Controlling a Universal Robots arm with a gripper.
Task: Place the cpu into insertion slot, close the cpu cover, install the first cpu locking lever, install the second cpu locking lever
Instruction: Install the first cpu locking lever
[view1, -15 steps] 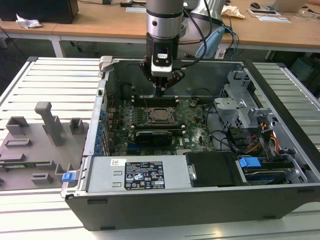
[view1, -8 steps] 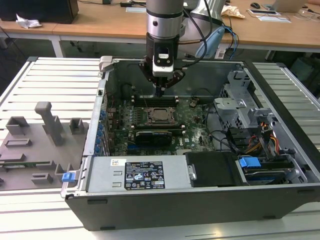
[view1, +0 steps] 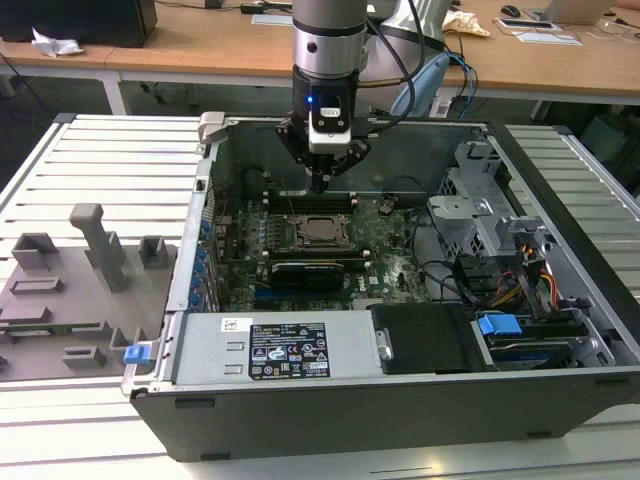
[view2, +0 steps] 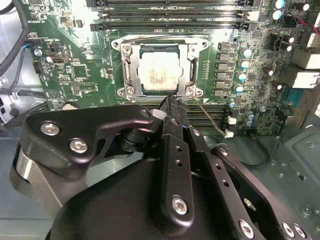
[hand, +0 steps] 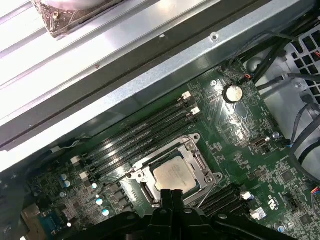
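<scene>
Hand (view1: 319, 183) clenched, its fingers (hand: 167, 200) pressed together with nothing between them, tip poised well above the cpu cover (view2: 129, 65); no contact. Down in the open computer case (view1: 400, 400), mid green board (view2: 75, 75), the cpu (view2: 159, 72) sits in the insertion slot (view1: 303, 232), and the cover's frame lies flat around it, beside the memory slots (hand: 140, 137).
</scene>
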